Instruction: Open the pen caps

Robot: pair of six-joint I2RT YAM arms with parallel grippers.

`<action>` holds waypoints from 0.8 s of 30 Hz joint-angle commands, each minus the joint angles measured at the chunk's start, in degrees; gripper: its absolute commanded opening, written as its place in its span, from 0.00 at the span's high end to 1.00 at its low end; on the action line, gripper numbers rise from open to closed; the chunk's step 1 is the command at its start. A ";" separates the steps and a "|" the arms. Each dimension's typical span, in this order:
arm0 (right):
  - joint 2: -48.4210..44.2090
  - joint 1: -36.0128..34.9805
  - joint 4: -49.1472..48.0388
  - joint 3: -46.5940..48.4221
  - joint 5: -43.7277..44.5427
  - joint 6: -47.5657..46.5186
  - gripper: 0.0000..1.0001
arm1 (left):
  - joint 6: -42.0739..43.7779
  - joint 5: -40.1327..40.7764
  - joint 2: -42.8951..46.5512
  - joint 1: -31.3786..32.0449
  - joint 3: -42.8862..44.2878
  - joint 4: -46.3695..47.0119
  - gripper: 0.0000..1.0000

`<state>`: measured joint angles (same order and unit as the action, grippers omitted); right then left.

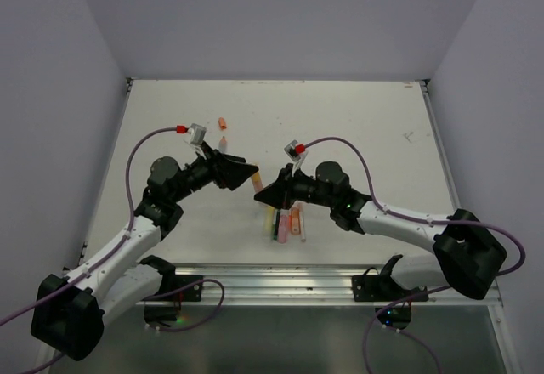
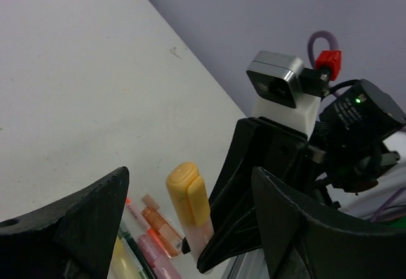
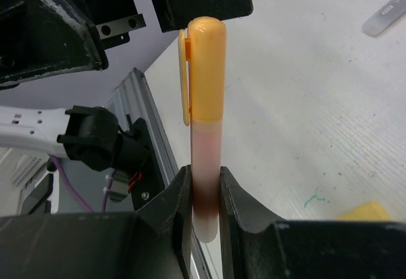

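My right gripper (image 3: pixel 206 184) is shut on the pale pink body of a highlighter pen (image 3: pixel 207 155) and holds it off the table. Its yellow-orange cap (image 3: pixel 206 70) with a clip is on and points toward my left gripper (image 2: pixel 190 187). The left gripper is open, one finger on each side of the cap (image 2: pixel 188 193), not touching it. In the top view the two grippers meet tip to tip, left (image 1: pixel 249 172) and right (image 1: pixel 262 194). Several other pens (image 1: pixel 286 221) lie side by side on the table under the right arm; they also show in the left wrist view (image 2: pixel 152 238).
A small orange cap (image 1: pixel 223 122) and a pale piece (image 1: pixel 223 142) lie on the table beyond the left gripper. A slim pale piece (image 3: pixel 386 14) lies on the table in the right wrist view. A metal rail (image 1: pixel 280 276) runs along the table's near edge.
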<state>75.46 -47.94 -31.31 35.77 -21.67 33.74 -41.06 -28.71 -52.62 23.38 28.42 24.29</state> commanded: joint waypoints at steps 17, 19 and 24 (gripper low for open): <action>-2.86 0.31 -2.53 2.73 -8.56 -3.06 1.00 | -3.77 -17.17 -4.51 -0.26 -0.13 13.32 0.49; -2.86 0.39 -3.14 2.55 -8.47 -2.98 1.00 | -3.77 -17.34 -4.68 -0.26 -0.30 13.41 0.51; -3.13 0.92 -4.02 2.38 -8.12 -2.45 1.00 | -4.90 -17.61 -5.04 -0.26 -1.62 14.99 0.55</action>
<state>73.67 -47.68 -31.55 35.81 -29.63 31.73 -44.42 -44.16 -57.47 23.31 27.99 35.27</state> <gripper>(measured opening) 0.197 0.464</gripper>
